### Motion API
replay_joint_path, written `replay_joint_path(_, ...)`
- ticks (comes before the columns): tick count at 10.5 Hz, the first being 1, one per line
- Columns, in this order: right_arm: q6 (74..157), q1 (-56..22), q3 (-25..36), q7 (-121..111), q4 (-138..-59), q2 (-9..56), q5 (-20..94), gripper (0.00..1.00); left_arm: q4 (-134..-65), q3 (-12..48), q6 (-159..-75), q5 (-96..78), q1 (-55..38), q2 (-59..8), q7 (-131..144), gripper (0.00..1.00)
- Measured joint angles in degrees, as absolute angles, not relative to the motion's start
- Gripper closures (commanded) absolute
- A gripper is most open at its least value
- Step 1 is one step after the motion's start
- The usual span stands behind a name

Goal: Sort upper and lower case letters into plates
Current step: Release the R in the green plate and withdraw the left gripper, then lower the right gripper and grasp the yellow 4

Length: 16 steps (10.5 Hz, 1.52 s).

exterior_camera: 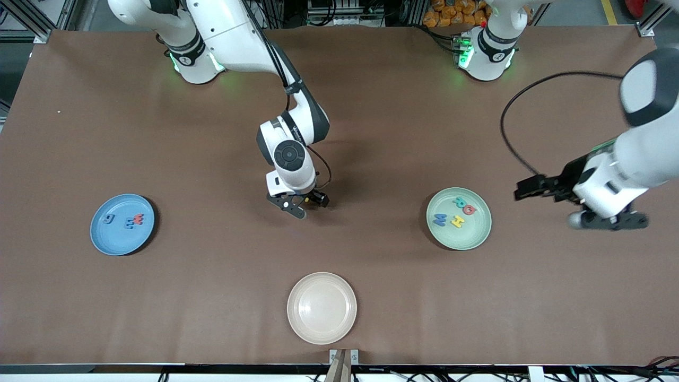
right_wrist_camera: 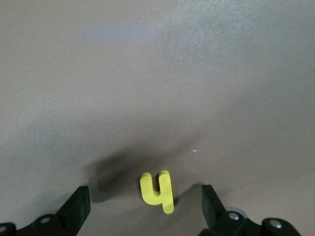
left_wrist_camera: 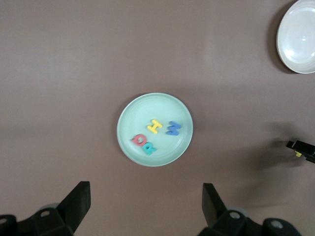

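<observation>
The brown table carries three plates: the sky blue plate toward the right arm's end with three letters, the mint green plate toward the left arm's end with four, and an empty cream plate nearest the front camera. The left tool is moving high above the table, right of the green plate in the front view, fingers apart. The right tool hangs mid-table, fingers apart, over a yellow letter. It should descend straight, straddling the letter evenly before closing.

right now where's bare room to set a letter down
Cream plate holds nothing. Blue plate has bare room at its nearer rim. Green plate is crowded with four letters. Bare table runs between plates. Under the right gripper lies a yellow letter.
</observation>
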State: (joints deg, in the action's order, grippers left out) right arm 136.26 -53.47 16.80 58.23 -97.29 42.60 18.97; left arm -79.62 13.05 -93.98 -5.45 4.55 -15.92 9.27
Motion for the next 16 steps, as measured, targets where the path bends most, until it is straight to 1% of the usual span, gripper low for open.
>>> replay_joint_path(2,137.0,-53.8,16.8,59.1,-97.4,42.8,19.0,0.00,-79.5,10.5,-91.9,-3.1,4.7,-10.8,9.3,0.00)
replay_joint_path(4,137.1,-53.9,16.8,59.4,-97.4,42.8,19.0,0.00,-79.8,9.8,-91.3,-1.3,4.7,-7.6,9.3,0.00)
replay_joint_path(7,137.1,-53.9,16.9,59.5,-98.1,42.8,19.0,0.00,-81.4,9.6,-91.4,-0.4,7.2,-6.7,7.4,0.00)
replay_joint_path(9,137.2,-54.0,16.9,59.6,-98.2,42.7,19.0,0.00,-84.8,9.6,-92.7,-0.4,10.4,-5.5,2.6,0.00)
replay_joint_path(11,137.2,-54.1,17.0,59.6,-98.2,42.7,19.0,0.00,-87.4,10.5,-92.9,-0.4,10.6,-3.5,2.2,0.00)
replay_joint_path(12,137.2,-54.1,17.1,59.6,-98.2,42.7,19.0,0.15,-87.8,11.2,-92.9,-0.4,10.3,-3.0,2.2,0.00)
replay_joint_path(13,137.2,-54.1,17.3,59.9,-98.2,42.7,19.0,0.42,-88.0,11.6,-92.9,-0.4,10.2,-2.7,2.3,0.00)
replay_joint_path(14,137.3,-54.2,17.4,60.5,-98.2,42.5,19.0,0.77,-88.1,12.2,-93.0,-0.6,10.1,-2.7,3.0,0.00)
replay_joint_path(15,137.3,-54.2,17.4,61.3,-98.2,42.2,19.0,1.00,-88.3,12.7,-93.1,-0.8,9.8,-2.7,5.3,0.00)
replay_joint_path(16,137.3,-54.4,17.6,61.7,-98.1,42.0,19.0,1.00,-88.5,13.1,-93.2,-0.8,9.0,-2.7,7.7,0.00)
